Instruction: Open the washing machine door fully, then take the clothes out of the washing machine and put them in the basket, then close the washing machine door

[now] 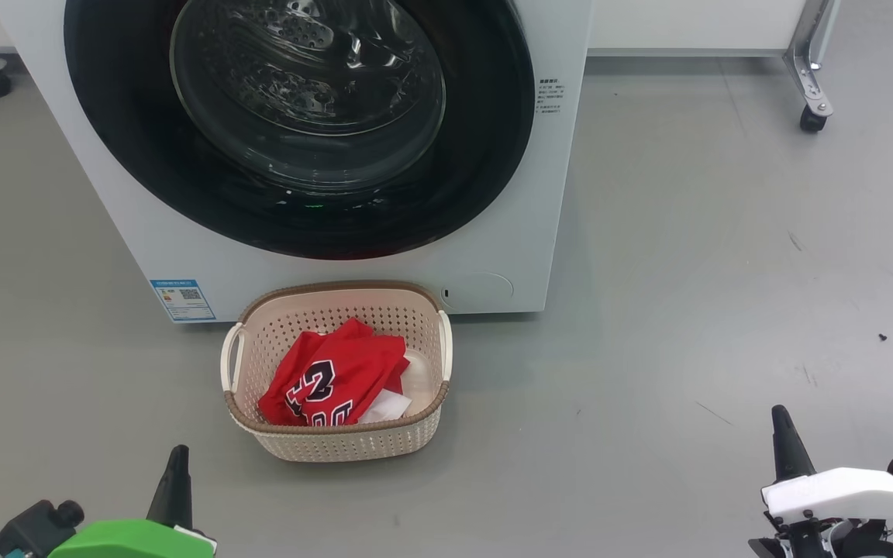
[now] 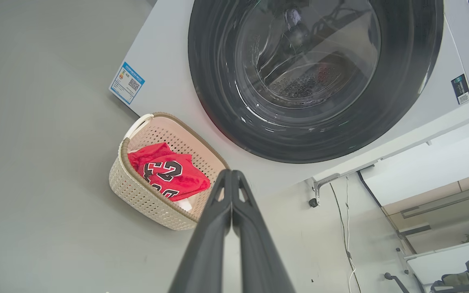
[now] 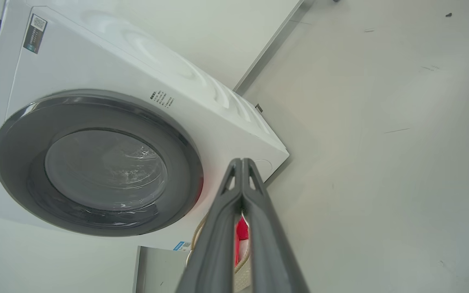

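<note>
- My left end effector (image 2: pixel 231 176) and right end effector (image 3: pixel 242 163) each have their fingers pressed together, holding nothing.
- The bright red jersey with the black-and-white number (image 1: pixel 334 380) lies crumpled inside the small cream perforated basket (image 1: pixel 346 446). The basket stands on the grey floor (image 1: pixel 687 271), just in front of the big white washing machine (image 1: pixel 493 256).
- The round glossy black door with the glass bowl window (image 1: pixel 144 155) looks shut flush.
- I judge the jersey light, limp and slightly slick, so I'd pinch a raised fold.
- The door is rigid, so I'd take its rim, not the glass.
</note>
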`<state>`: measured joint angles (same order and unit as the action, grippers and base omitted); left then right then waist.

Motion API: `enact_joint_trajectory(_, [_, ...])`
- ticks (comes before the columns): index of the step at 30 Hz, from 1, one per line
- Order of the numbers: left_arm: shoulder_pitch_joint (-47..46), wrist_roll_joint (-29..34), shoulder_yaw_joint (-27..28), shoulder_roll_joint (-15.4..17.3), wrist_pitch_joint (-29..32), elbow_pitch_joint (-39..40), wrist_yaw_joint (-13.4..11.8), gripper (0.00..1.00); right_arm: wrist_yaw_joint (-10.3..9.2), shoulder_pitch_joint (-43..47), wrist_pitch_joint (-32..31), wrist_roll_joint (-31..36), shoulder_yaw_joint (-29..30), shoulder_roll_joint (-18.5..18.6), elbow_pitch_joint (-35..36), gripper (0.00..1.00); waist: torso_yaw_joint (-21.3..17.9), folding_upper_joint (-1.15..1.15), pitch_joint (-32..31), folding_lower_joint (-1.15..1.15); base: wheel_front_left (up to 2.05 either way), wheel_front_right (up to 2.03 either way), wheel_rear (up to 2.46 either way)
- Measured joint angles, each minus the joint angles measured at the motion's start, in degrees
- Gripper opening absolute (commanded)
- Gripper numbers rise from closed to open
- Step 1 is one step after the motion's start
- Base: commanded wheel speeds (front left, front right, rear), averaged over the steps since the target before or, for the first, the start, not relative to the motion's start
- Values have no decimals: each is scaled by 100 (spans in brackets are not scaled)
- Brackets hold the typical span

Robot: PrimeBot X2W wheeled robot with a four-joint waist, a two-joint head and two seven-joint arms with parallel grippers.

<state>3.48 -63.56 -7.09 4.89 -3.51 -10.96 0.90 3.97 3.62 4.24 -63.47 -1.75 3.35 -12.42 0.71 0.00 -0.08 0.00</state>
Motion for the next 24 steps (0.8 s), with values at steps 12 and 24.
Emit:
enact_joint_trajectory(12, [-138, -942, 194, 3, 196, -122, 196, 0, 63, -169, -201, -910, 149, 34, -91, 0, -21, 0, 8, 0, 0, 0, 0])
enact_joint_trajectory(24, [-333, -1836, 385, 3, 352, -201, 350, 0, 149, -360, -398, -1841, 293, 75, -157, 0, -42, 0, 16, 0, 0, 0, 0])
